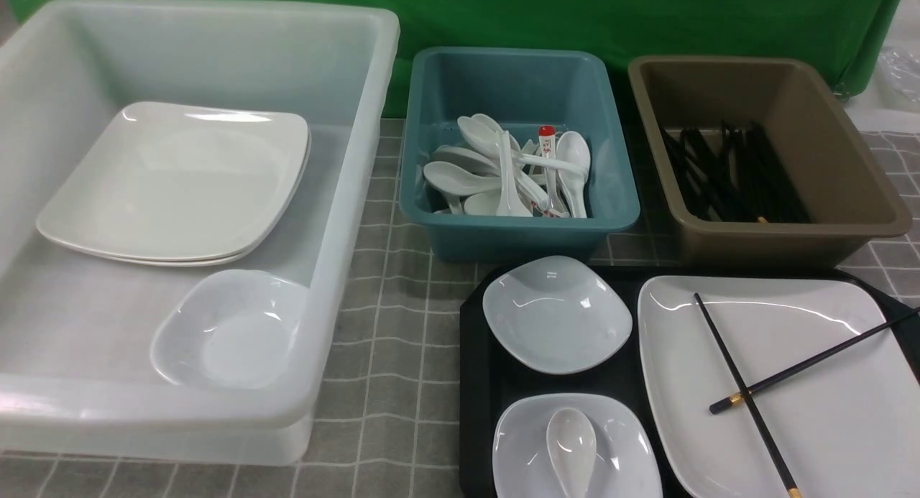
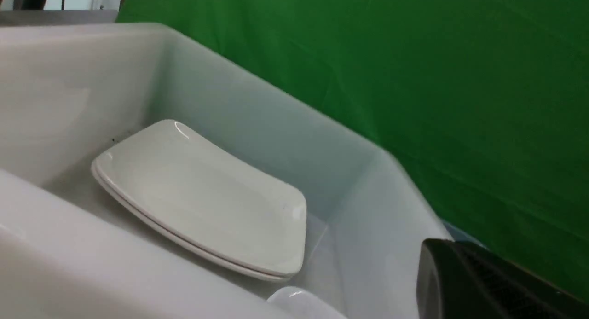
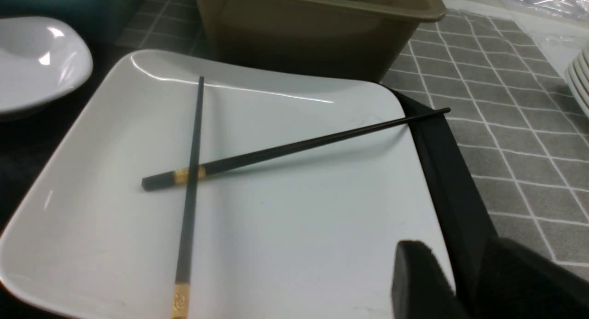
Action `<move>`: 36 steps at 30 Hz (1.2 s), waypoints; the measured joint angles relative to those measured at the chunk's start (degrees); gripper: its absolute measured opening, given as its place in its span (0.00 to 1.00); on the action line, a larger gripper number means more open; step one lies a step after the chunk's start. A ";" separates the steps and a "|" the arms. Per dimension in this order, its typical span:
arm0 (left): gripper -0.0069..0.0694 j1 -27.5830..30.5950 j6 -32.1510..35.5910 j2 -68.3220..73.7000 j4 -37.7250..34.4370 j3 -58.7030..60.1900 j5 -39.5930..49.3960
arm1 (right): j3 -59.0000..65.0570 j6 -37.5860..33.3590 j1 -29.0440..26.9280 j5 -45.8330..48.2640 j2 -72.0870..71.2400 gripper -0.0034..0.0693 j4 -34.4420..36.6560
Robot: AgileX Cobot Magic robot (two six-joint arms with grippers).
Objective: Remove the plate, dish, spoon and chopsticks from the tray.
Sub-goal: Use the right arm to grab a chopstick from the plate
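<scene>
The black tray (image 1: 474, 383) sits at the front right. On it lies the large white plate (image 1: 812, 404) (image 3: 285, 227) with two black chopsticks (image 1: 733, 369) (image 3: 294, 148) crossed on top. Left of the plate stand a small empty dish (image 1: 557, 315) (image 3: 37, 61) and, nearer me, a dish (image 1: 618, 455) holding the white spoon (image 1: 571, 444). Neither gripper shows in the front view. My right gripper (image 3: 453, 247) hovers open over the plate's edge and the tray rim (image 3: 441, 171), holding nothing. My left gripper (image 2: 432, 263) is shut and empty beside the big bin's wall.
A translucent white bin (image 1: 345, 218) (image 2: 382, 217) at the left holds stacked plates (image 1: 180, 182) (image 2: 202, 199) and a small dish (image 1: 230, 329). A teal tub (image 1: 517, 232) of spoons and a brown tub (image 1: 776, 243) (image 3: 313, 38) of chopsticks stand behind the tray. More plates (image 3: 580, 75) are stacked at the far right.
</scene>
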 joint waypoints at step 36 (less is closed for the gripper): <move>0.09 0.00 13.83 45.04 8.95 -54.54 63.53 | -54.43 17.48 23.41 37.94 45.12 0.07 -1.20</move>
